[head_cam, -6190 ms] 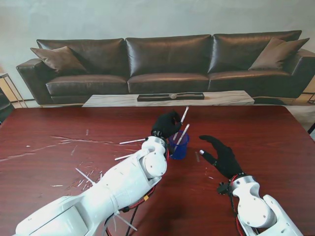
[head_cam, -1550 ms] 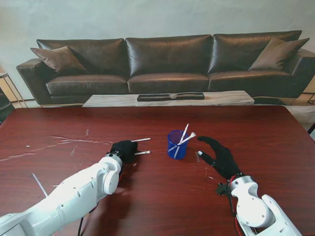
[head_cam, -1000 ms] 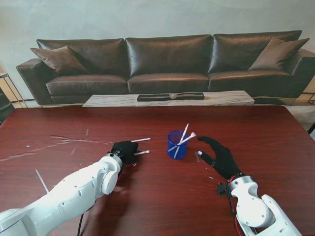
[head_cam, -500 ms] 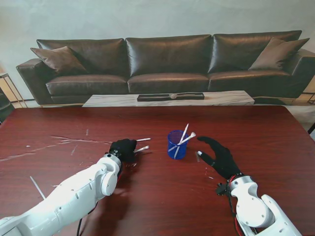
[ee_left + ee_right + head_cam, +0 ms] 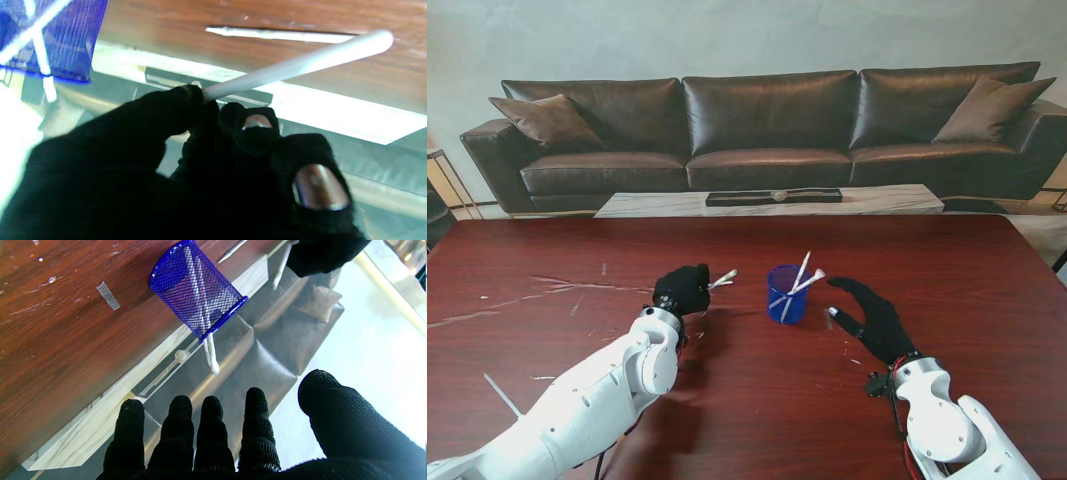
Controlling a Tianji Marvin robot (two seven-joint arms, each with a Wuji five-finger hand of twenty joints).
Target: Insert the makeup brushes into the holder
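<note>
While the black-gloved right hand [image 5: 874, 318] waits with fingers spread beside the blue mesh holder [image 5: 787, 293], the black-gloved left hand [image 5: 682, 290], pinching a white makeup brush [image 5: 721, 279] left of it, should lift, tilt the brush upright, and clear the rim.

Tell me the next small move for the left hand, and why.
Probably carry the brush rightward until it is over the blue mesh holder, then tip it in. The left hand is shut on the brush, lifted off the table, left of the holder, which already has two brushes. The right hand waits open beside it.
</note>
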